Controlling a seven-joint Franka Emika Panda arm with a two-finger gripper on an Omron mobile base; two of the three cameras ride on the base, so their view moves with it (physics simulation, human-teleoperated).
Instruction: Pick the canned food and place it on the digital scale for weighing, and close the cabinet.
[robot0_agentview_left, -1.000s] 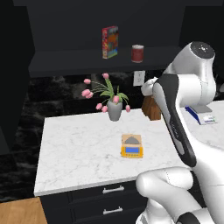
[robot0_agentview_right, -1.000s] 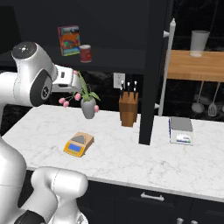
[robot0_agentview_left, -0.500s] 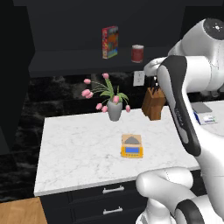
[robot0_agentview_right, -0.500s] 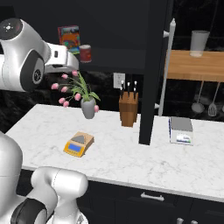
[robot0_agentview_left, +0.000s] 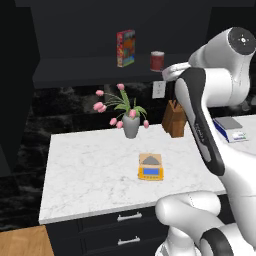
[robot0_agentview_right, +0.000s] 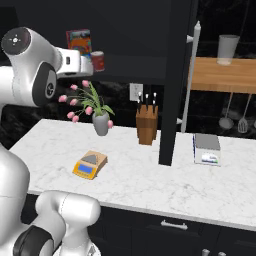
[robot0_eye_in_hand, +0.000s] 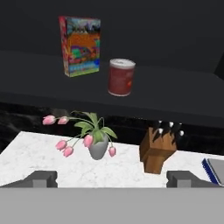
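Hand view puts the can (robot0_eye_in_hand: 121, 77) upright on the dark cabinet shelf (robot0_eye_in_hand: 175, 98), just right of a taller colourful box (robot0_eye_in_hand: 79, 40) and apart from it. The claw (robot0_eye_in_hand: 113, 177) is released, its two tips spread wide at the bottom of that view, and it sits well short of the can, aimed roughly toward it. So the step in hand looks like the reach for the can: nothing is held yet. The next move likely calls for carrying the claw up and forward into the shelf opening, centring the tips either side of the can, then clenching on its body. The box is the nearest risk; a wide approach from the left could knock it. Below the shelf, on the marble table (robot0_agentview_left: 85, 165), stands a vase of pink tulips (robot0_agentview_left: 129, 117) and a knife block (robot0_agentview_left: 174, 119), both under the path down. The scale (robot0_agentview_left: 151, 167), yellow-orange with a grey platform, lies bare near the table's front, well apart from the vase. The cabinet door (robot0_agentview_right: 177, 80) stands open edge-on in the right base view, its handle (robot0_agentview_right: 191, 75) alongside; a white and blue scale (robot0_agentview_right: 206, 148) lies beyond it.
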